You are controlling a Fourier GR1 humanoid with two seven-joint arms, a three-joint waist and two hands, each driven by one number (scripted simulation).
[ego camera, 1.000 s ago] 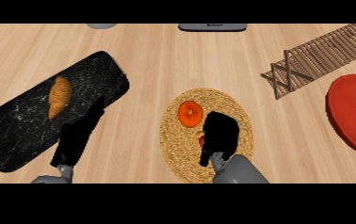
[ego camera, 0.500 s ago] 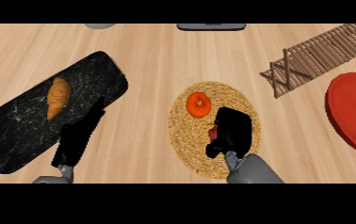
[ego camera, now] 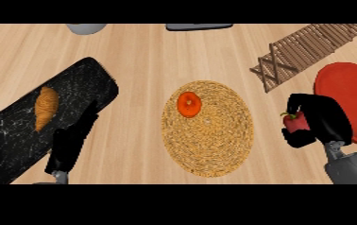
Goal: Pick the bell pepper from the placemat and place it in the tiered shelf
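Observation:
My right hand (ego camera: 322,120) is curled round a red bell pepper (ego camera: 295,121) with a green stem, held to the right of the round woven placemat (ego camera: 209,139) and clear of it. A round orange-red vegetable (ego camera: 189,104) still lies on the mat's upper left part. The wooden tiered shelf (ego camera: 300,53) stands at the upper right, beyond the hand. My left hand (ego camera: 75,136) rests open at the lower left, fingers up, over the edge of a black tray.
A long black marbled tray (ego camera: 21,125) lies at the left with an orange croissant-like item (ego camera: 46,107) on it. A red plate (ego camera: 338,84) sits at the right edge behind my right hand. Grey objects (ego camera: 199,26) line the far edge.
My right hand has lifted the bell pepper off the placemat and carried it to the right, past the mat's edge. The left hand has stayed still.

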